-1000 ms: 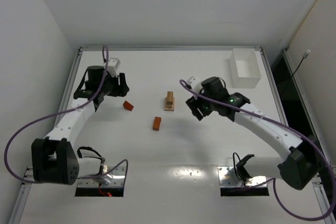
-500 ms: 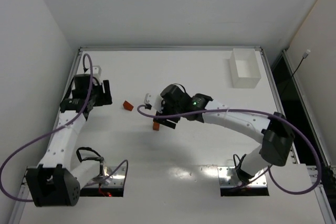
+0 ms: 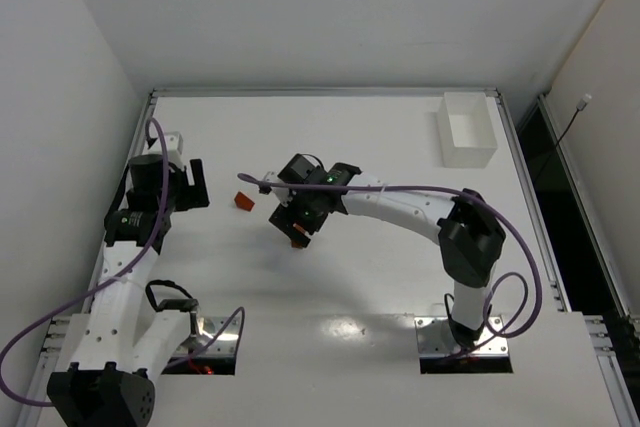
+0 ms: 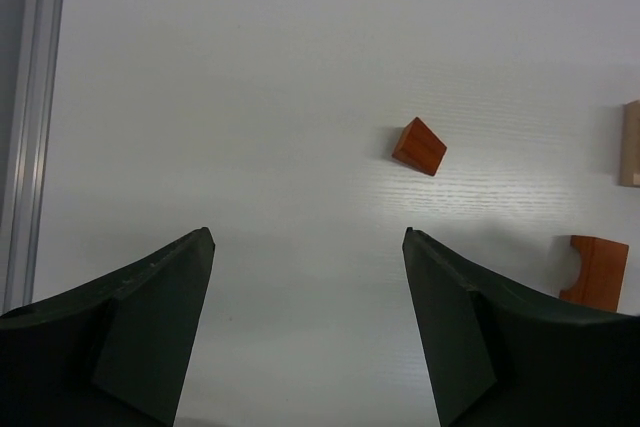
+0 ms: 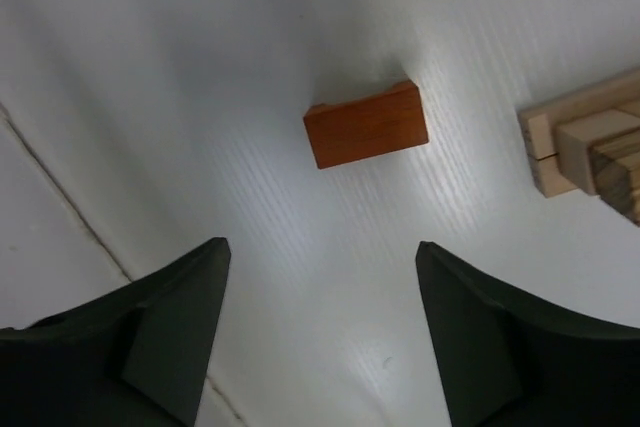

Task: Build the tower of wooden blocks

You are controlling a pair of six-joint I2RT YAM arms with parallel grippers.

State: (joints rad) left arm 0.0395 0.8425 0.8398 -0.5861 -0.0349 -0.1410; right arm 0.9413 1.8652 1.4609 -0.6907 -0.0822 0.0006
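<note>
Reddish-orange arch block (image 4: 597, 272) and wedge (image 4: 419, 146); pale tan stack (image 5: 585, 142), seemingly grain-streaked.

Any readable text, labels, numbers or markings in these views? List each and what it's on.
None: no text, label, brand or number can be read on the wedge block, the arch block, the pale stack, the white box or the table.
The only marks are small green lights on both arms, not characters.
</note>
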